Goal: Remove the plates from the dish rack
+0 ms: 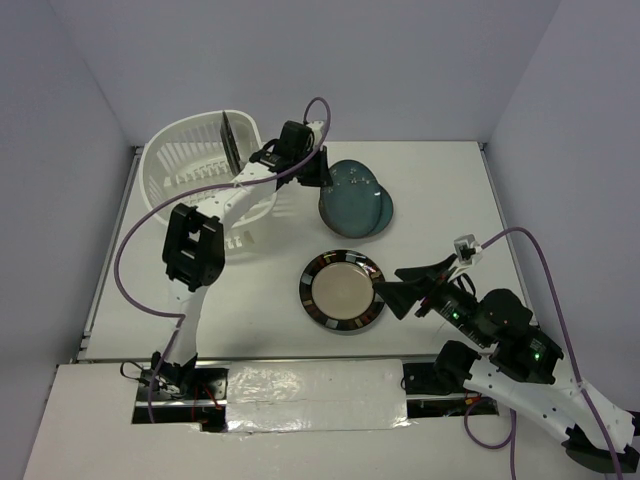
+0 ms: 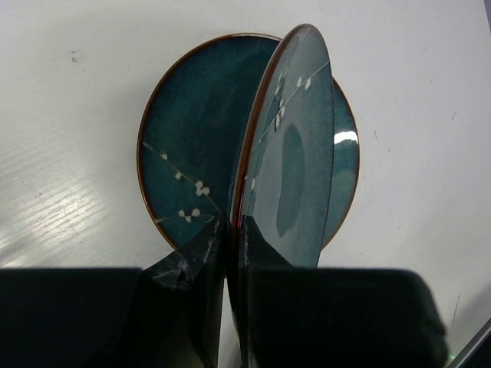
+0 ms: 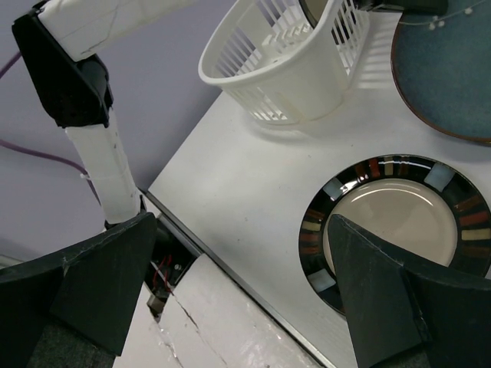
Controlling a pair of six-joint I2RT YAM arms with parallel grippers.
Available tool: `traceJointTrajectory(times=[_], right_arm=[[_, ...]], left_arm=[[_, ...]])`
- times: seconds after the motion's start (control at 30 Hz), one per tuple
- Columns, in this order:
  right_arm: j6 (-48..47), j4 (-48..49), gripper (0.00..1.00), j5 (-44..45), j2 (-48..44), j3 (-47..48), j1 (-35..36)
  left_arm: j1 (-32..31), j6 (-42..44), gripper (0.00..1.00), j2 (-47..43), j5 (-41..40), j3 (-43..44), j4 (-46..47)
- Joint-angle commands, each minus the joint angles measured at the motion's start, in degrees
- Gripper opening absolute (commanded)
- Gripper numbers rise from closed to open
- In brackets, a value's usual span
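Teal glaze with small white flowers covers the teal plate [image 2: 295, 153] that your left gripper [image 2: 230, 230] is pinching. The two fingers are squeezed close together, with only the plate's rim between them. The plate is held at a slant, its face turned mostly upward. Its long way runs straight out from the fingers, and its far edge points away from the gripper. Its flowered face looks toward the right side of the left wrist view.

Just under it lies a second teal plate [image 2: 192, 138], flat on the white table [image 1: 450, 190] with its face up. You cannot quite tell if the held plate touches the flat one, because the wrist camera looks down on both at a slant.

Go out a bit more, to the left of these two, and you find the dish rack [image 1: 190, 170] at the far left of the table. One dark plate [image 1: 230, 140] stands upright in it, edge-on to the top camera, its thin line running from near to far.

Your right gripper [image 3: 242, 222] is wide open and holds nothing. It hangs over the near part of the table, with its fingers pointing toward the beige plate [image 1: 341, 291]. That plate lies flat, face up, near the middle of the table. It is well apart from the rack and near the teal pair.
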Motion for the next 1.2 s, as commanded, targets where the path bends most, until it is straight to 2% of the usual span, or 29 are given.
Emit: traceJointTrajectory(times=[0.0, 0.27, 0.37, 0.4, 0.47, 0.5, 0.53, 0.7, 1.17], right_arm=[[-0.45, 0.59, 1.0, -0.55, -0.8, 1.9, 0.42], [-0.45, 0.59, 1.0, -0.29, -0.45, 1.72, 0.42], [-0.54, 0.59, 1.0, -0.38, -0.18, 1.81, 0.42], [-0.45, 0.68, 1.0, -0.55, -0.18, 1.81, 0.34], [-0.45, 0.59, 1.0, -0.55, -0.36, 1.72, 0.42], [-0.45, 0.59, 0.99, -0.38, -0.27, 1.89, 0.34], [-0.45, 0.59, 1.0, -0.38, -0.45, 1.81, 0.42], [-0.45, 0.59, 1.0, -0.55, -0.62, 1.81, 0.34], [-0.45, 0.59, 1.0, -0.82, -0.62, 1.89, 0.42]], left_arm=[[-0.11, -3.11, 0.0, -0.44, 3.83, 5.24, 9.68], [-0.2, -3.64, 0.0, 3.61, 2.35, 6.39, 9.42], [-0.2, -2.67, 0.1, 3.79, -0.2, 5.34, 8.71], [-0.2, -2.49, 0.18, 3.62, -0.73, 4.98, 8.62], [-0.2, -1.79, 0.24, 3.44, -2.66, 4.46, 8.1], [-0.2, -1.62, 0.3, 3.61, -3.02, 4.45, 7.92], [-0.2, -1.35, 0.32, 3.7, -3.37, 4.45, 7.49], [-0.46, -0.73, 0.32, 5.11, -5.22, 4.46, 6.69], [-2.48, 1.02, 0.41, 8.36, -10.84, 4.8, 5.64]])
